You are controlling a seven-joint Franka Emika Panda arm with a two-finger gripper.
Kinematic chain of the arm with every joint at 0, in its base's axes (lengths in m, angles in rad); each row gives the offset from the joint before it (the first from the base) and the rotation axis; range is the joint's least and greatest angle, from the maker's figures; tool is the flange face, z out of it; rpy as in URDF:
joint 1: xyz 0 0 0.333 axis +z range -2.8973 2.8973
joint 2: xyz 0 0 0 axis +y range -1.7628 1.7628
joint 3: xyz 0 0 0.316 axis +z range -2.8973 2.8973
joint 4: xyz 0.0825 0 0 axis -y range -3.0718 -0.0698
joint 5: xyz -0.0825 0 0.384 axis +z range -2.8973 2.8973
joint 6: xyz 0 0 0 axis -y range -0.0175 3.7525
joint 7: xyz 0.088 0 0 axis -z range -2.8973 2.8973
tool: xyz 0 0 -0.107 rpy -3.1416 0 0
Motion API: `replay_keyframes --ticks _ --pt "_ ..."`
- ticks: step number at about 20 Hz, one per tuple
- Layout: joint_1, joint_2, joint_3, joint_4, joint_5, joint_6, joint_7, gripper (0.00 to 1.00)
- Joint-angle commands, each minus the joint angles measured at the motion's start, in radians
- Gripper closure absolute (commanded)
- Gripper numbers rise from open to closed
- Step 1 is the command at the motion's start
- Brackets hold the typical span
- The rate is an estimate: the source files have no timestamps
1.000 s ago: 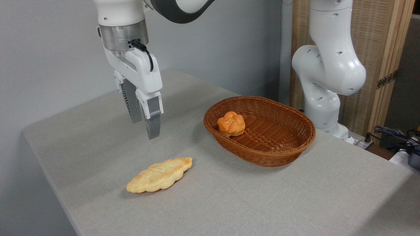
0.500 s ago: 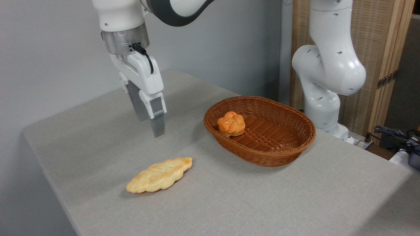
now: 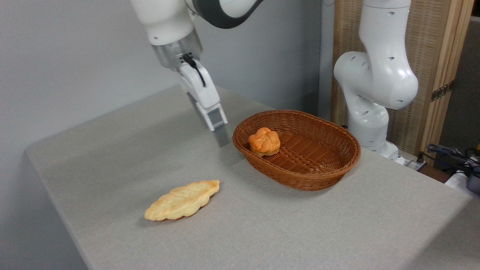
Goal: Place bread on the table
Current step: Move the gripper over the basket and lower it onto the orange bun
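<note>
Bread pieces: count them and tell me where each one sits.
2. The small round knotted bun lies inside the wicker basket, near its left end. The flat braided loaf lies on the table, left of and nearer than the basket. None looks hidden.

No words, labels, brands, numbers or signs can be read anywhere on the things shown in this view
</note>
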Motion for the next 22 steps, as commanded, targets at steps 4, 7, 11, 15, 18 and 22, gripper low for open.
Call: replay_keyframes --ticks 4,7,11,15,18,22 --pt "-0.001 -0.106 0.003 -0.2 0.0 -0.066 0.049 0.0" --pt "-0.004 -0.133 0.002 -0.27 0.0 -0.07 0.049 0.0" --pt "-0.042 -0.13 0.0 -0.336 -0.002 -0.07 0.049 0.0" --pt "-0.079 -0.113 0.0 -0.338 -0.011 -0.067 0.048 0.0" --pt "-0.097 -0.096 0.0 -0.338 -0.011 -0.06 0.048 0.0" --pt "-0.114 -0.062 0.0 -0.338 -0.011 -0.051 0.048 0.0"
